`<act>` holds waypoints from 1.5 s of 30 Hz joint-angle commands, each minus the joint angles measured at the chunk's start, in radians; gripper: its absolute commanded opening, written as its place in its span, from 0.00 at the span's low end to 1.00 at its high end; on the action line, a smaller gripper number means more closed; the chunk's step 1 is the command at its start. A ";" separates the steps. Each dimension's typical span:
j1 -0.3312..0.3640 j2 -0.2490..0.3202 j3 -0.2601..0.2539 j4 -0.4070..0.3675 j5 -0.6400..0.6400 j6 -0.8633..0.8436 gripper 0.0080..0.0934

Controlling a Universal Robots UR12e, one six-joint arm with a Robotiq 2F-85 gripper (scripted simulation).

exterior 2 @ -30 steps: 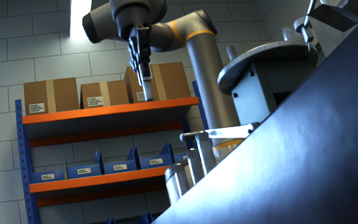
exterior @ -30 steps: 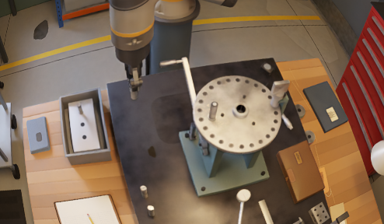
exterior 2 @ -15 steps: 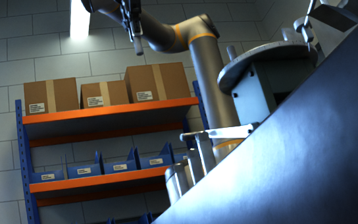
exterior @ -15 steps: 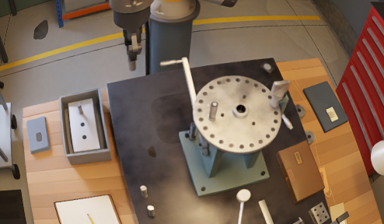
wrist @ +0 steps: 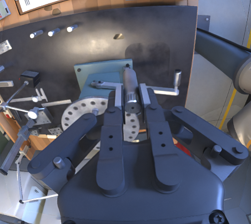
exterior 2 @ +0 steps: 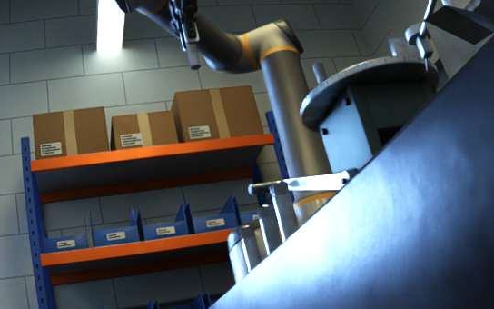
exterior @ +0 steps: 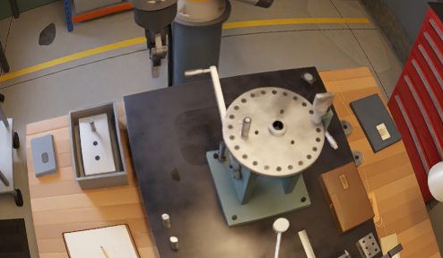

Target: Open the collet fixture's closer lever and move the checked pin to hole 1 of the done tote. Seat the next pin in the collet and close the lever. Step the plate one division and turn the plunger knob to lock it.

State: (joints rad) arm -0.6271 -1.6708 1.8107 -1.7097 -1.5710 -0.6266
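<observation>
The next pin [wrist: 130,92], a short grey steel cylinder, hangs upright in my closed gripper [exterior: 156,60] high above the far-left edge of the dark mat, beyond the table's rear edge. The collet [exterior: 277,127] at the centre of the round index plate [exterior: 274,131] shows an empty hole. The closer lever [exterior: 214,88] reaches from the fixture toward the rear. The done tote [exterior: 97,143], a grey tray holding a white block with holes, sits left of the mat. Three spare pins [exterior: 169,231] stand at the mat's front-left. The plunger knob [exterior: 323,106] stands at the plate's right rim.
Behind the table rises the robot base column [exterior: 194,45], with blue-and-orange shelving [exterior 2: 140,191] beyond. A red drawer cabinet [exterior: 426,94] flanks the right side. A brown box [exterior: 346,196], dark pad [exterior: 375,121], clipboard [exterior: 99,242] and gauge stand [exterior: 280,233] lie around the fixture.
</observation>
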 commanded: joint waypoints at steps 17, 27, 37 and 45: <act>0.279 0.050 -0.049 -0.004 0.000 0.277 0.00; 0.371 0.086 -0.084 -0.005 0.000 0.371 0.00; 0.374 0.087 -0.083 -0.008 0.000 0.374 0.00; 0.375 0.090 -0.068 -0.025 0.000 0.375 0.00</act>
State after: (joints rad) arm -0.2520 -1.5805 1.7436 -1.7342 -1.5708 -0.2518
